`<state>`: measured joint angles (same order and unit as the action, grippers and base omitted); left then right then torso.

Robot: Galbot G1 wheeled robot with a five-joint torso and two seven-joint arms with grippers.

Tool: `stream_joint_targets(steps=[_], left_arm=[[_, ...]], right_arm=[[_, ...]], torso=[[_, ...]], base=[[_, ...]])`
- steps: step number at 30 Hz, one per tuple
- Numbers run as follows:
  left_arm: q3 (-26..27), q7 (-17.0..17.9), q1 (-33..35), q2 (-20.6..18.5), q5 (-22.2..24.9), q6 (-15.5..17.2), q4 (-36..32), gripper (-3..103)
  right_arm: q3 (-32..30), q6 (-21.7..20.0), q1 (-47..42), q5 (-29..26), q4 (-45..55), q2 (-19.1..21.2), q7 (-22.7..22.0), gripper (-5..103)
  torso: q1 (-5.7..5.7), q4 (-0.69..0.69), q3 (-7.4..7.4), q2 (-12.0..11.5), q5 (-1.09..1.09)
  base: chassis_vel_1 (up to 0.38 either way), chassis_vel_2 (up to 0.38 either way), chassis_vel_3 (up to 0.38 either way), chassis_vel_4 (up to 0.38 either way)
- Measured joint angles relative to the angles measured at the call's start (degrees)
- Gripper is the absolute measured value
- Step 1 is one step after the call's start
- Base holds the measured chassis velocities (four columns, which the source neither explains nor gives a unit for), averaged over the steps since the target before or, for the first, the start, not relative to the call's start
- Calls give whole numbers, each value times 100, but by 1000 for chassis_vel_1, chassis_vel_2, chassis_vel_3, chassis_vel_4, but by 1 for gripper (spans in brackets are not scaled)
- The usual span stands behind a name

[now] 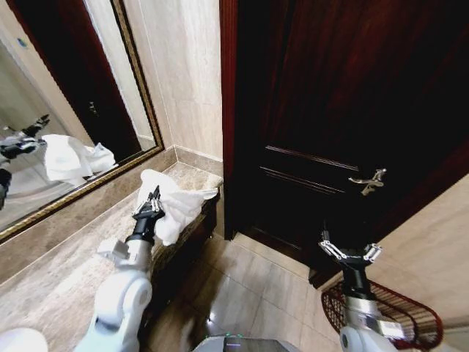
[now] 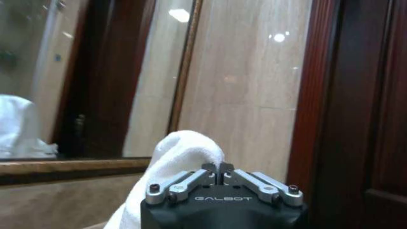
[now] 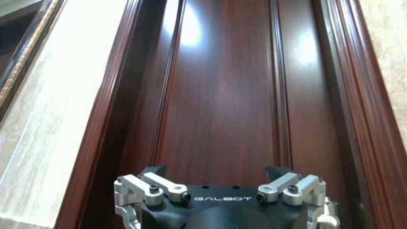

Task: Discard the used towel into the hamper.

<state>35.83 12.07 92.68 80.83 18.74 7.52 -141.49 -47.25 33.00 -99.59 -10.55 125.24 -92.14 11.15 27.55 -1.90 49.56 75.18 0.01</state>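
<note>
- White towel (image 1: 176,202) hung pinched in the left claw (image 1: 152,199) above the desk (image 1: 66,271), already lifted.
- Hamper (image 1: 396,312) waited on the floor, well right of the desk, under the spread right claw (image 1: 349,251).

hamper (image 1: 410,315) cut by bottom edge, partly behind right arm
</note>
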Motion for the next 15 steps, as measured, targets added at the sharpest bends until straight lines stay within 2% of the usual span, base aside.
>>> stream_joint_targets(steps=[5, 7, 10, 15], left_arm=[[-20, 183, 245, 53, -347, -257, -155, 2], [52, 85, 298, 38, -439, -515, -168, 2], [91, -34, 332, 43, -571, -709, -157, 2], [90, -133, 353, 77, -705, -750, -116, 2]], right_arm=[[-18, 94, -23, -30, 0, 0, 49, 100], [-13, 128, -36, -51, -15, 0, 57, 100], [1, 160, -52, -63, -40, 0, 62, 100], [-5, 168, -60, -107, -44, 0, 45, 100]], torso=[[0, 0, 0, 0, 0], [1, 1, 1, 0, 0], [0, 1, 1, 0, 0], [1, 1, 1, 0, -1]], base=[[0, 0, 0, 0], [0, 0, 0, 0], [0, 0, 0, 0], [0, 0, 0, 0]])
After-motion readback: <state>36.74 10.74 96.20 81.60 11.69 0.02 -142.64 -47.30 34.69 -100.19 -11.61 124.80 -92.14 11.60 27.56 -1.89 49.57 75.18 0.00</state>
